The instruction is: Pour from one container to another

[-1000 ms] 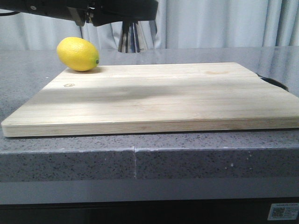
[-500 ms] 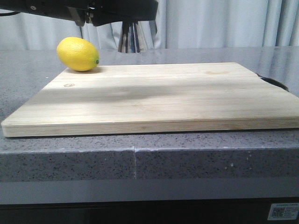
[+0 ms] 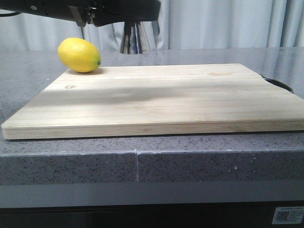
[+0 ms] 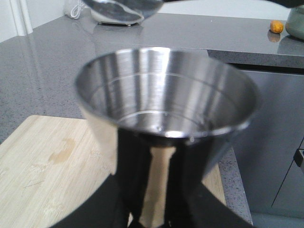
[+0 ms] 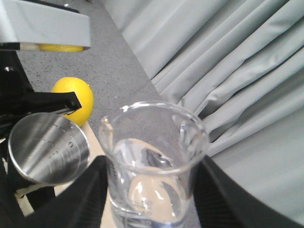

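Pale grey pleated curtains (image 3: 223, 23) hang behind the speckled grey stone table (image 3: 190, 161); a grey cabinet front (image 4: 270, 142) stands below its edge.

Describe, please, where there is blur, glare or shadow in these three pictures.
Front view: sharp; a soft dark shadow band crosses the board, and the lemon is evenly lit. Left wrist view: the jigger fills the frame, slightly soft, with bright streaks on its inner wall. Right wrist view: the beaker is close and a little blurred, with highlights on its rim; the curtain behind is soft.
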Available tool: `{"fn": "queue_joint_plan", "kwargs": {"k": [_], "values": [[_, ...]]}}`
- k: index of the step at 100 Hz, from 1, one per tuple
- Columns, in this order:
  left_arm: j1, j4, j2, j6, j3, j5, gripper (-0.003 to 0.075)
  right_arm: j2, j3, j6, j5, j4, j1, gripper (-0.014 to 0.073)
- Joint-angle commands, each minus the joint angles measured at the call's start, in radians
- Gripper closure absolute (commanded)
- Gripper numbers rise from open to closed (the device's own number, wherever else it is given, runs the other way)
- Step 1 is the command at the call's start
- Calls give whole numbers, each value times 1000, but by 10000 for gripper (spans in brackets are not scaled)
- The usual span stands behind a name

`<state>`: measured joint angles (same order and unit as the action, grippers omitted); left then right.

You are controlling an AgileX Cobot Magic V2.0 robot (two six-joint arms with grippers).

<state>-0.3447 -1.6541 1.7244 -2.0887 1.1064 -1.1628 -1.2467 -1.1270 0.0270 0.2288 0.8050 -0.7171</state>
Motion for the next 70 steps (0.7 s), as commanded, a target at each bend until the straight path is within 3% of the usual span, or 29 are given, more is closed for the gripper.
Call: {"fn": "queue_joint_plan", "kwargs": {"k": [1,70], "values": [[-11,-61,-52,13,29,-107,739,34,-38,-8,-48,30,-2,388],[-28,-57,-52,17,29,-105,739,32,-38,-19,-38,49,-3,388]]}}
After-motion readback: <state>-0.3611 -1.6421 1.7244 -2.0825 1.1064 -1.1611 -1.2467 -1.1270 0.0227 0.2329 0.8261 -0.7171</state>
